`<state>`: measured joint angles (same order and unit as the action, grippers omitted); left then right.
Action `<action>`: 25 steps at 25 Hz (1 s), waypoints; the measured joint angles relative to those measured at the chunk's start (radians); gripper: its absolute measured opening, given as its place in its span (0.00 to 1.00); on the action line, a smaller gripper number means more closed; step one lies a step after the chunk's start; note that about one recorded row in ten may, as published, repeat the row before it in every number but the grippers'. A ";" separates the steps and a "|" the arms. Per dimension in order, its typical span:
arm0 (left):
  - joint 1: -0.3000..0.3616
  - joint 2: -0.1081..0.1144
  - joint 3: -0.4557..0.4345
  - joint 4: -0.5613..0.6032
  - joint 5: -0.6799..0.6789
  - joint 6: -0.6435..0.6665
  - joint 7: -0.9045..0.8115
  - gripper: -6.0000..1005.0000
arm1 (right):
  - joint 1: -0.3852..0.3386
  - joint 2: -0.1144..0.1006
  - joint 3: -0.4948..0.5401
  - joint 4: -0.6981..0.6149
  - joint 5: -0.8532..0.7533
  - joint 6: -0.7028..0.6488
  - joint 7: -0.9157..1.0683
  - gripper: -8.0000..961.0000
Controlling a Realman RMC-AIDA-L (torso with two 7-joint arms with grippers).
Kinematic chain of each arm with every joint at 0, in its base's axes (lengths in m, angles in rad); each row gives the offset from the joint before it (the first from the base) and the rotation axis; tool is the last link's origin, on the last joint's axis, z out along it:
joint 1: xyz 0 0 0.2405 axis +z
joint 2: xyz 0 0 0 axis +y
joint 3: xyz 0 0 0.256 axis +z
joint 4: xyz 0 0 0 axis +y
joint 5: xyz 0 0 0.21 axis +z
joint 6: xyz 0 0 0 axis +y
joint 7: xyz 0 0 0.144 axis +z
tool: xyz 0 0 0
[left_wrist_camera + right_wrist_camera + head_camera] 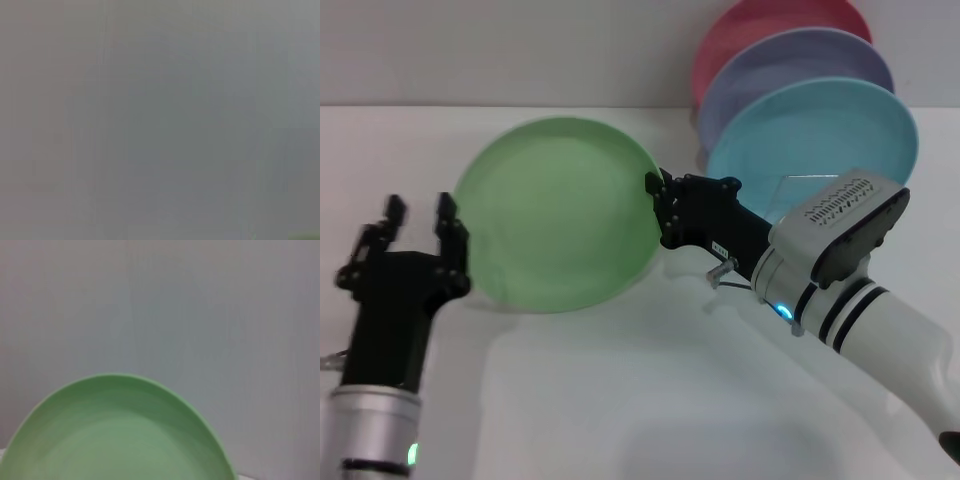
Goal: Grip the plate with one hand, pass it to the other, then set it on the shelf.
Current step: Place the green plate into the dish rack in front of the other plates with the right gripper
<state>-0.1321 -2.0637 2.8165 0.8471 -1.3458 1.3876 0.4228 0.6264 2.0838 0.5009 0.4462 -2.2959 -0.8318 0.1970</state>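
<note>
The light green plate (555,225) hangs tilted above the white table, its hollow face toward the head camera. My right gripper (656,208) is shut on its right rim. My left gripper (420,222) stands open at the plate's left edge, one finger (451,228) right against the rim and the other finger (388,228) farther left. The right wrist view shows the plate (115,435) from close up against a grey wall. The left wrist view shows only plain grey. The shelf is mostly hidden.
Three plates stand on edge at the back right: a pink plate (770,25), a lavender plate (800,60) and a turquoise plate (820,130), just behind my right arm. The white table (620,400) reaches toward me, with a grey wall behind it.
</note>
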 joint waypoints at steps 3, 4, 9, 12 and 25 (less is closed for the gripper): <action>0.033 0.003 -0.005 -0.046 0.031 0.128 -0.159 0.24 | -0.002 0.001 0.001 0.003 -0.001 -0.001 -0.004 0.03; 0.033 0.003 -0.005 -0.046 0.031 0.128 -0.159 0.28 | -0.002 0.001 0.001 0.003 -0.001 -0.001 -0.004 0.03; 0.026 0.012 -0.069 -0.217 0.037 0.205 -0.534 0.53 | -0.014 -0.002 -0.001 0.008 -0.002 -0.077 -0.006 0.03; -0.005 0.008 -0.126 -0.360 0.038 0.207 -0.759 0.68 | -0.039 -0.009 -0.001 0.023 -0.003 -0.173 -0.007 0.03; -0.144 0.007 -0.198 -0.665 0.038 0.112 -1.198 0.68 | -0.338 -0.157 0.130 0.244 -0.105 -0.547 -0.009 0.03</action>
<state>-0.2766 -2.0562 2.6185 0.1822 -1.3075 1.4991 -0.7750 0.2887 1.9266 0.6306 0.6902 -2.4012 -1.3783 0.1877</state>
